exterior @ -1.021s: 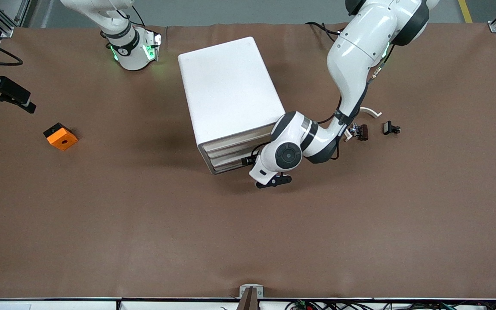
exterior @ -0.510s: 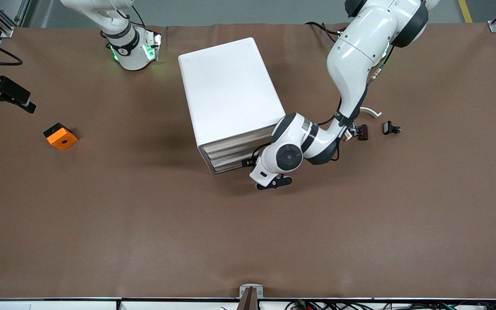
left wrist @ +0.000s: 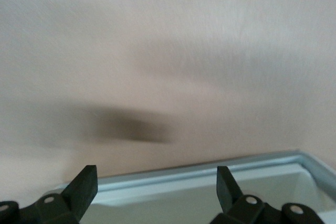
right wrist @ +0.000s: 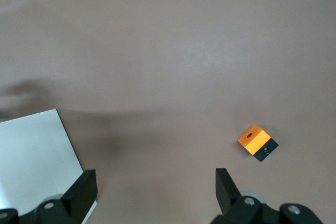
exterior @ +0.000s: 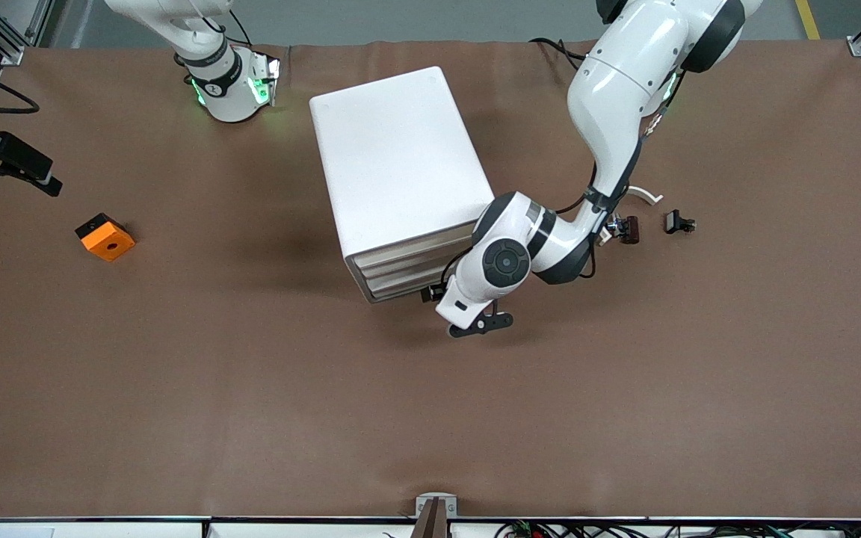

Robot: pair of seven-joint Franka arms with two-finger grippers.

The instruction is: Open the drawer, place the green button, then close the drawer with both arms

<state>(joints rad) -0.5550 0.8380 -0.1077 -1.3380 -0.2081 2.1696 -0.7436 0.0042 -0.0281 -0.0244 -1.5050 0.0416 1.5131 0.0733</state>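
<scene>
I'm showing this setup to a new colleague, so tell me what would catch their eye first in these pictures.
First the white cabinet mid-table, with the left arm bent low at its drawer fronts and the left gripper open over the rim of the drawer. Next the orange block, alone toward the right arm's end of the table. The right gripper waits open, high above the table, looking down on that block.
</scene>
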